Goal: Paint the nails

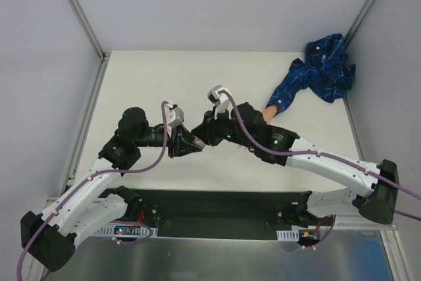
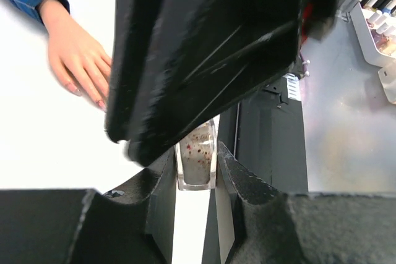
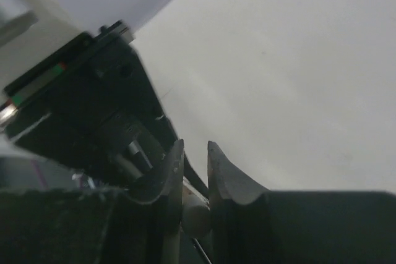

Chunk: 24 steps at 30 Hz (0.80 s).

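White bench (image 1: 164, 77), at its middle: the left hand (image 1: 187, 144) is clamped on a small clear polish bottle (image 2: 197, 156). The right hand (image 3: 193, 149), fingers almost together, pinches a pale round cap (image 3: 197, 217). The nails (image 2: 78, 91) tip a mannequin hand (image 2: 77, 54) near both, toward the far right corner.

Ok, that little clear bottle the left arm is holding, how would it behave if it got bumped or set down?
The polish bottle looks like hard, glossy glass, so it is probably stiff, slippery and breakable. It's small, so likely light. Pinched in the jaws of the left gripper, it looks taller than wide, so it may tip easily.
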Each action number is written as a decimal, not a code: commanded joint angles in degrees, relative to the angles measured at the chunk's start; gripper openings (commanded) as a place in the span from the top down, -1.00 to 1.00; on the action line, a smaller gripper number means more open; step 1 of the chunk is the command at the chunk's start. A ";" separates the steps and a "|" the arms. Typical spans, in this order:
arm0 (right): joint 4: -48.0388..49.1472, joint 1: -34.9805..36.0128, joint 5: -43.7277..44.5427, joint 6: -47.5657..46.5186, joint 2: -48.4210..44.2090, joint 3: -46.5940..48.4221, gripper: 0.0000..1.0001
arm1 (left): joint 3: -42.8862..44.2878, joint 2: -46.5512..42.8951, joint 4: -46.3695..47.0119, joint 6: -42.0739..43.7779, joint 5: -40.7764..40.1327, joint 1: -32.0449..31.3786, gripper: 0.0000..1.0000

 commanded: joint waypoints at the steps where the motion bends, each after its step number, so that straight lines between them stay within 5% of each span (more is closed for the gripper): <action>1: 19.17 -9.33 -43.03 -15.38 -3.10 -7.22 1.00 | 2.63 -0.53 4.06 1.46 4.98 -0.63 1.00; 6: 21.37 -12.86 -50.73 -12.29 -0.19 -7.39 1.00 | 2.45 -0.44 4.06 1.82 4.98 -0.63 1.00; 11: 19.11 -13.13 -45.22 -10.19 -0.27 -6.51 0.98 | 2.36 -0.71 4.06 1.91 4.37 -0.63 1.00; 13: 16.29 -12.96 -38.03 -7.30 -0.89 -5.46 0.85 | 2.19 -0.88 4.06 2.08 3.76 -0.63 1.00; 15: 10.76 -12.96 -29.97 -4.75 -1.24 -3.27 0.40 | 2.10 -1.32 4.06 2.34 3.32 -0.63 1.00; 19: 1.35 -8.05 -14.83 1.66 -2.12 0.78 -0.12 | 1.92 -1.76 4.06 2.52 1.56 -0.63 1.00; 24: -9.72 -1.80 8.08 9.23 -3.35 4.74 -0.35 | 1.57 -2.38 3.97 2.52 -2.04 -0.63 1.00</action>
